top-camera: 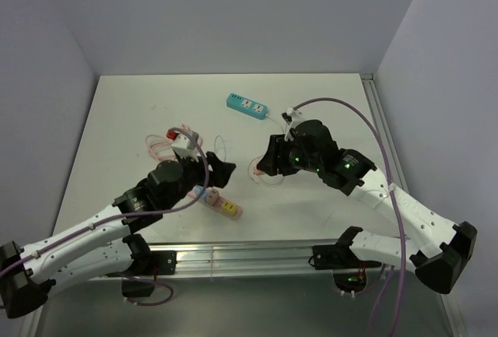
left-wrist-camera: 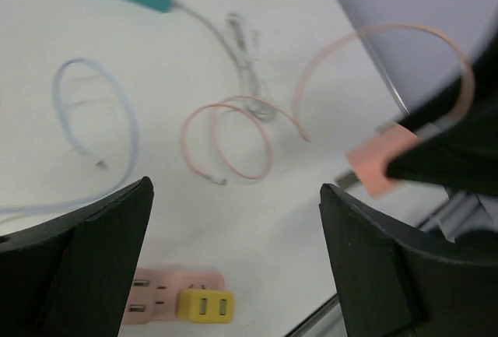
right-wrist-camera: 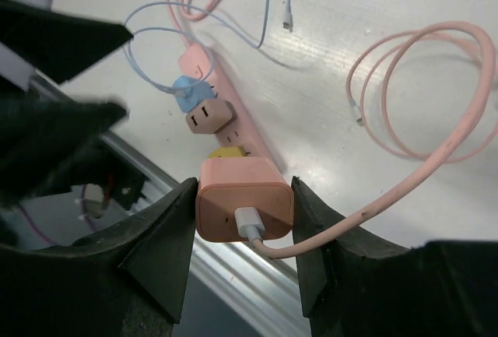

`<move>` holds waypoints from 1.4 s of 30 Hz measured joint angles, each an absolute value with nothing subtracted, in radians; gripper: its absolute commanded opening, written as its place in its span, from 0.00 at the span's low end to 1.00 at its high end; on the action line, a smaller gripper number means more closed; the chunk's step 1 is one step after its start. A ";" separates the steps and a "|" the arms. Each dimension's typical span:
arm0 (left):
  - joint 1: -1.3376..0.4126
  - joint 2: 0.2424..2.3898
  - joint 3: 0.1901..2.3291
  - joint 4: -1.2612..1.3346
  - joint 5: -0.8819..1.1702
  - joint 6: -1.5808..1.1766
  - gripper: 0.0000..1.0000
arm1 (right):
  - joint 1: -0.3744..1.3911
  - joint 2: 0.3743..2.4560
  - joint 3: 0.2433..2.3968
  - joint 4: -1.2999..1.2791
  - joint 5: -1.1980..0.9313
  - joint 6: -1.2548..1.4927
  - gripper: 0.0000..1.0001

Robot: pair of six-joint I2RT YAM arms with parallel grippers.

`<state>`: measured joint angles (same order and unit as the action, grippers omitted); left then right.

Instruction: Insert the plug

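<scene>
My right gripper (right-wrist-camera: 244, 214) is shut on a pink charger plug (right-wrist-camera: 245, 191) with a white connector and pink cable (right-wrist-camera: 436, 162) in its back. It holds the plug in the air to the right of the pink power strip (right-wrist-camera: 250, 128). The strip carries a blue plug (right-wrist-camera: 189, 89), a tan plug (right-wrist-camera: 208, 117) and a yellow plug (right-wrist-camera: 226, 151). My left gripper (left-wrist-camera: 236, 220) is open and empty high above the table. In the top view both grippers, left (top-camera: 221, 172) and right (top-camera: 266, 167), hover beyond the strip (top-camera: 222, 205).
A teal power strip (top-camera: 247, 106) with a white cord lies at the back centre. Loose pink cable coils (left-wrist-camera: 233, 138) and a pale blue cable (left-wrist-camera: 93, 111) lie on the white table. A metal rail (top-camera: 249, 258) runs along the table's near edge.
</scene>
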<state>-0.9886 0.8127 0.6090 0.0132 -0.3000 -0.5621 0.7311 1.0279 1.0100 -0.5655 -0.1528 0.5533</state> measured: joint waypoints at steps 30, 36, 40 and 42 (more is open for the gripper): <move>-0.659 0.615 0.792 -0.838 -0.636 -1.194 1.00 | 1.259 1.538 1.181 -0.416 0.292 0.087 0.00; -0.659 0.614 0.792 -0.826 -0.636 -1.194 0.99 | 1.284 1.588 1.185 -0.416 0.302 0.076 0.00; -0.659 0.638 0.791 -0.818 -0.633 -1.192 1.00 | 1.298 1.624 1.195 -0.418 0.310 0.076 0.00; -0.659 0.645 0.791 -0.814 -0.633 -1.191 0.99 | 1.302 1.629 1.195 -0.419 0.310 0.076 0.00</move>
